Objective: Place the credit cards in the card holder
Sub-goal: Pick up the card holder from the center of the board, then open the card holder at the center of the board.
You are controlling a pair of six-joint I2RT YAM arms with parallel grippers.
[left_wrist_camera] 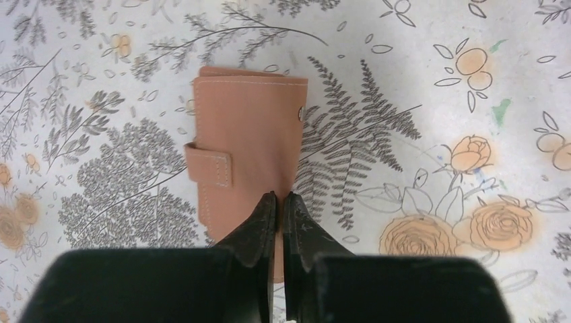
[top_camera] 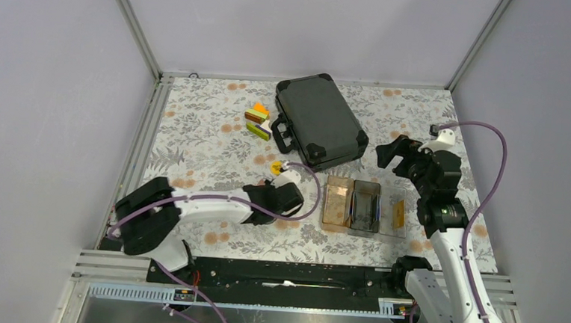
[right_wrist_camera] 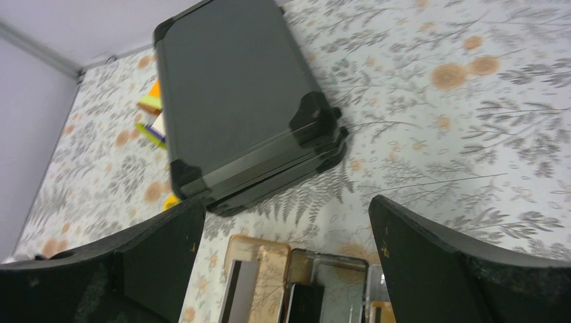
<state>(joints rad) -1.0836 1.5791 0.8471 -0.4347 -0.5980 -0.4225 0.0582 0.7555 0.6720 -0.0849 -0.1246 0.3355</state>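
The salmon-pink card holder (left_wrist_camera: 246,138) lies closed and flat on the floral table, strap on its left side. My left gripper (left_wrist_camera: 279,196) is shut, its tips over the holder's near right part; I cannot tell whether they touch it. In the top view the left gripper (top_camera: 269,198) hides the holder. The credit cards stand in the clear tray (top_camera: 339,186): a white-grey card (right_wrist_camera: 246,293), a dark card (right_wrist_camera: 303,306) and an orange-yellow card (top_camera: 398,212). My right gripper (right_wrist_camera: 286,202) is open and empty, raised above the tray's far side (top_camera: 397,155).
A black hard case (top_camera: 319,121) lies at the back centre, also in the right wrist view (right_wrist_camera: 236,87). Coloured blocks (top_camera: 257,121) sit to its left. A round yellow disc (top_camera: 275,167) lies just beyond the left gripper. Grey walls enclose the table.
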